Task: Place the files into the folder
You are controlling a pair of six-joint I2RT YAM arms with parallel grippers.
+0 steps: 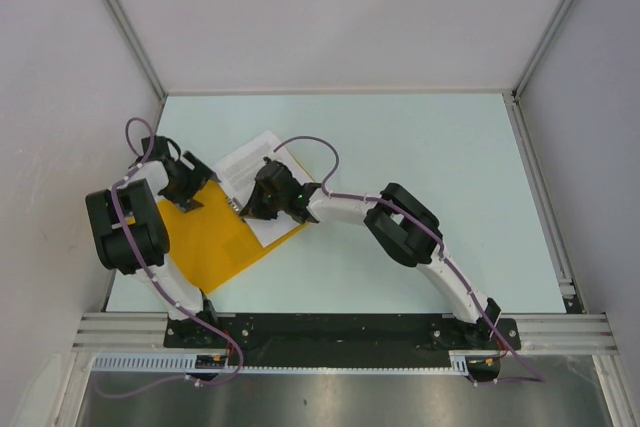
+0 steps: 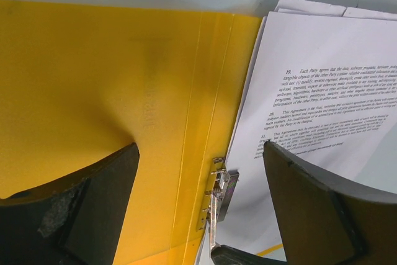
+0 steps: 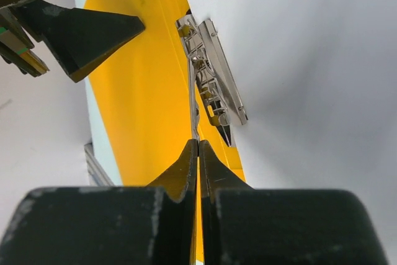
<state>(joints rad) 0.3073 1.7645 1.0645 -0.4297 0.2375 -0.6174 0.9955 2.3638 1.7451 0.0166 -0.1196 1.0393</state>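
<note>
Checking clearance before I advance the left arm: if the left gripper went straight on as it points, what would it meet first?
Probably the folder: the left gripper, jaws open, points at its creased spine, with the files just beside that line. Depth is unclear.

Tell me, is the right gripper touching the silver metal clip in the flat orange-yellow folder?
Touching. The right wrist view shows the right gripper shut on the thin lever of the silver metal clip, which is pinched between its fingertips.
</note>
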